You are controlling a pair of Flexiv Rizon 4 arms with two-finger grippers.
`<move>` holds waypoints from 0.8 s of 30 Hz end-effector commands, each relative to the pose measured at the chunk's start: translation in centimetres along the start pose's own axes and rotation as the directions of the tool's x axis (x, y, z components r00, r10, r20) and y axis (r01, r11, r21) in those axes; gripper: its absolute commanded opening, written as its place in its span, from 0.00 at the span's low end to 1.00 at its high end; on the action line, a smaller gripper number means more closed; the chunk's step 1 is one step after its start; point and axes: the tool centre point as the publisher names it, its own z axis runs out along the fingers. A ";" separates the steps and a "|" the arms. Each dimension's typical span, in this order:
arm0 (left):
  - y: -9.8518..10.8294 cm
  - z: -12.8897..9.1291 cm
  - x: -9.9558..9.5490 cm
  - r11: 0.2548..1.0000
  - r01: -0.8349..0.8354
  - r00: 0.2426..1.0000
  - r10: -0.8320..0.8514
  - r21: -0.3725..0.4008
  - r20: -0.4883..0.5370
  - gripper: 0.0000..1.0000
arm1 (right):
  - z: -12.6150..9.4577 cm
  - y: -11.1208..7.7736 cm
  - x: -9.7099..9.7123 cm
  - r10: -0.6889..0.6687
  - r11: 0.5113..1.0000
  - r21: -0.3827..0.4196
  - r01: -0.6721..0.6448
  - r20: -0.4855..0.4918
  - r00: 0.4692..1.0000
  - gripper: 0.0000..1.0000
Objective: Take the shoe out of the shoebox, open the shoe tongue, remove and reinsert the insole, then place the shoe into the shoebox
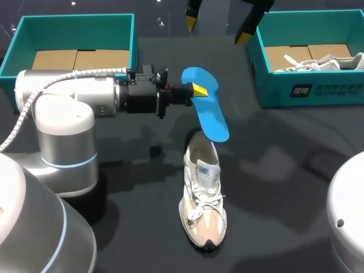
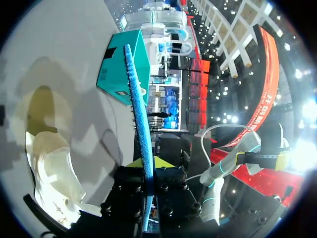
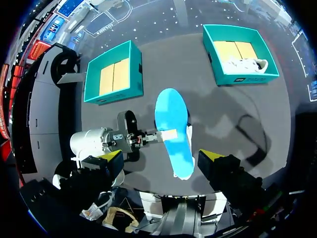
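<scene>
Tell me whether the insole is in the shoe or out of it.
Out. The left gripper holds the blue insole in the air, its lower end over the shoe's heel.

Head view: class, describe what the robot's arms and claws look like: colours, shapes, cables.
The left arm is thick silver-white cylinders with a light blue ring at a joint and a ribbed pale hose along it. Its wrist is black; the left claw is yellow-tipped. The right claw has two black fingers with yellow tips.
</scene>
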 end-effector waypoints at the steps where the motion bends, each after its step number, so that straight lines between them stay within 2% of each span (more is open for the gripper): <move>1: 0.1 0.0 0.0 1.000 -0.001 1.000 0.001 0.002 0.002 0.00 | 0.3 0.3 1.4 -0.012 1.000 0.008 0.011 0.137 0.991 1.00; 17: 0.1 0.0 0.0 1.000 -0.001 1.000 0.001 0.002 0.002 0.00 | 1.5 -0.6 3.5 -0.010 0.999 0.037 0.002 0.225 0.974 1.00; 24: 0.1 0.0 0.0 1.000 -0.001 1.000 0.001 0.002 0.002 0.00 | 1.8 -0.7 3.9 -0.023 0.999 0.035 0.016 0.213 0.977 1.00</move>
